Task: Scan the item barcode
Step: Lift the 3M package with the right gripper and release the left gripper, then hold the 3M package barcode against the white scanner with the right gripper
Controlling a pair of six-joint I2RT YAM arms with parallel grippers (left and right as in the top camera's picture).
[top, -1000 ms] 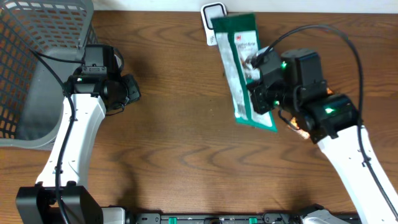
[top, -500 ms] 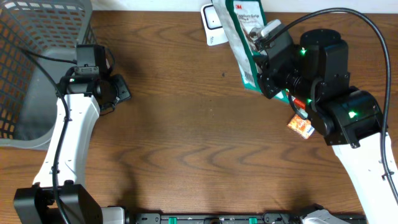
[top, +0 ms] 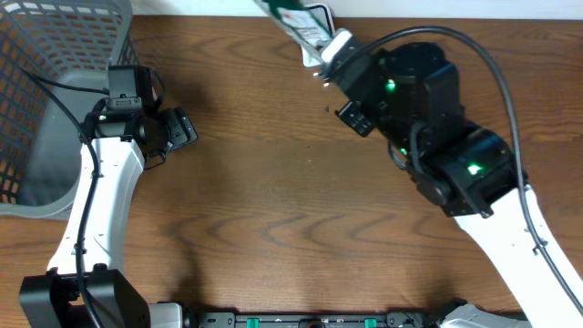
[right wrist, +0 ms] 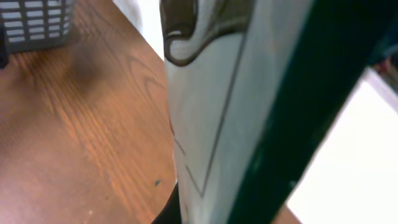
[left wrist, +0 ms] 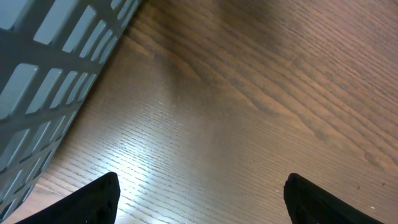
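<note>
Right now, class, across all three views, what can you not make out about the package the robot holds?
The barcode: right wrist view, the green package is too close and blurred; no print reads.
Package's far end: overhead, cut by the top edge.
The white device: overhead, mostly covered by the package.

— What's on the list, apart from the job's own things?
— Item one: table (top: 273, 200). Brown wood, grain running 9 to 3 o'clock seen from overhead. The left wrist view shows a pale patch of glare on it at 7 o'clock.
— Item two?
— Basket (top: 55, 36). Gray plastic, lattice walls of small rectangular openings, solid gray floor. Stands on the table at 10 o'clock and is cut off by the frame edge. The right wrist view catches one corner at 11 o'clock.
— Anything more?
— Item three: white strip (top: 455, 7) beyond the table's far edge, at 12 o'clock.
</note>
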